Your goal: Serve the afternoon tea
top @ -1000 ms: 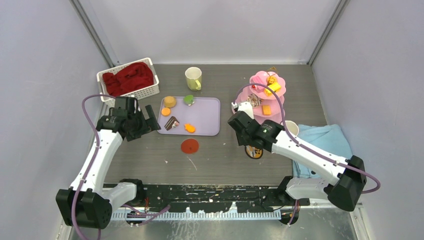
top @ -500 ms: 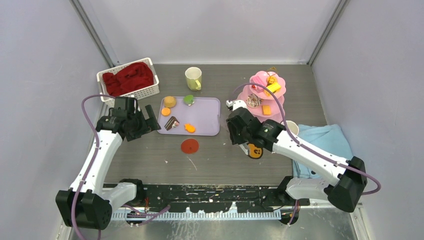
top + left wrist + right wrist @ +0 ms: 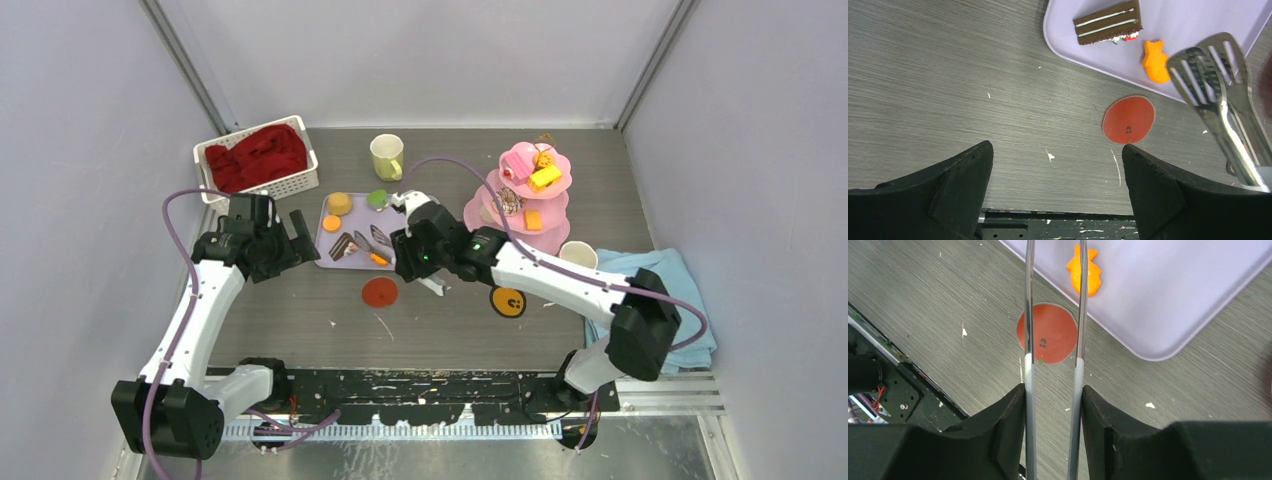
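Observation:
My right gripper [image 3: 408,266] [image 3: 1054,390] is shut on a pair of metal tongs [image 3: 372,240] [image 3: 1028,315]. The tongs reach over the lilac tray [image 3: 328,262] [image 3: 1158,300], and one of their arms passes over an orange fish-shaped sweet [image 3: 1087,272] [image 3: 1154,61]. A chocolate cake slice [image 3: 343,246] [image 3: 1108,22], a round bun [image 3: 340,203] and a green sweet [image 3: 377,199] also lie on the tray. My left gripper [image 3: 300,232] [image 3: 1058,150] hangs open and empty at the tray's left. The pink three-tier stand [image 3: 520,158] holds several sweets. The yellow-green mug [image 3: 387,156] stands behind the tray, and a second mug [image 3: 578,256] is near the stand.
A red disc [image 3: 379,292] [image 3: 1053,332] lies just in front of the tray, and an orange disc with a face [image 3: 508,301] lies to its right. At the back left is a white basket [image 3: 258,158] of red cloth, and a light-blue towel [image 3: 650,280] lies at the right.
My right arm has swung left from beside the stand to over the tray, carrying the tongs. The orange face disc now lies uncovered on the table. The left arm has not moved.

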{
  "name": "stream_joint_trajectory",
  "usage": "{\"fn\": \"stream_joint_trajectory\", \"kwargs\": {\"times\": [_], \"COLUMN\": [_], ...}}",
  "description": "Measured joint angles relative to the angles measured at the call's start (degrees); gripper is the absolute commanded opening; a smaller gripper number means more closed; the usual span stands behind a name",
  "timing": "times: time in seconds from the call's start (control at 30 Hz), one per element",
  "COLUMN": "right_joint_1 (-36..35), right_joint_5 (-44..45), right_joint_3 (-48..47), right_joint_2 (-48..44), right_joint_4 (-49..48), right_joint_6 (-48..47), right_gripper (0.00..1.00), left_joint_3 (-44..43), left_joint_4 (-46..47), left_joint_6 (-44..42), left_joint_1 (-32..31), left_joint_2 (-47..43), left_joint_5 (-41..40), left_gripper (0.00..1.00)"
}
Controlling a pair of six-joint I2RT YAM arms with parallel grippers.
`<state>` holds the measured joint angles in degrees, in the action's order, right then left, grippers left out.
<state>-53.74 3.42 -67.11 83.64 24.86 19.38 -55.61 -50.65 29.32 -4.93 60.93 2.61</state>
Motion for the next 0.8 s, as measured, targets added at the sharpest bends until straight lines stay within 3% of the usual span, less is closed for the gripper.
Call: {"fn": "stream_joint_trajectory", "kwargs": {"times": [0.43,0.57,0.77,0.8], "right_joint_1": [-0.4,-0.4,-0.6,-0.6], "right_joint_5": [-2.0,-2.7,-3.1,-3.1], "right_joint_3": [-5.5,-7.2,-7.8,-7.8], "right_joint_2": [10.7,13.2,15.5,15.5], "right_joint_4": [-4.9,-5.5,-6.0,-6.1], "right_joint_6": [0.3,0.5,0.9,0.9], "right_gripper": [0.48,0.37,0.03,0.01], "left_joint_3": [0.0,0.0,0.0,0.0], "left_joint_4": [-0.4,-0.4,-0.4,-0.5], "left_joint_6": [-0.1,-0.1,-0.3,-0.4], "left_joint_1": [0.1,0.2,0.2,0.2], "left_joint_2": [0.0,0.0,-0.2,-0.2], "left_joint_5": [-1.1,-1.1,-1.1,-1.1], "left_gripper": [0.99,1.0,0.99,0.99]}}
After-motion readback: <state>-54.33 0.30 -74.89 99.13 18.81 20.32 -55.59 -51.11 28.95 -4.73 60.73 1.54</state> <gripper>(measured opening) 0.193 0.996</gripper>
